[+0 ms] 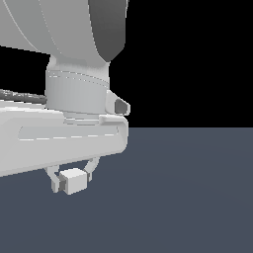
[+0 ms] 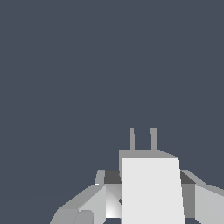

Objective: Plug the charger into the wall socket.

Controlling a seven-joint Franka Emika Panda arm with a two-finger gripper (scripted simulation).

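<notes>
A large white robot arm fills the upper part of the exterior view's left, seen very close against a black background. Below the arm's flat white hand section hangs the gripper, its two short pale fingers pinching the charger between them. The charger is a small plain off-white block, held a little above the desk, a smooth dark blue-grey surface that spreads across the lower half of the scene and meets the black background at a straight horizon line. The block sits low at the exterior view's left, just under the arm.

In the wrist view, the charger appears as a bright off-white box held between the two grey fingers of the gripper, one finger touching each side. Two thin grey prongs stand side by side from the far end of the block, pointing away from the camera. Beyond the prongs there is only the even dark blue-grey desk.

The wall socket does not appear in either view.
</notes>
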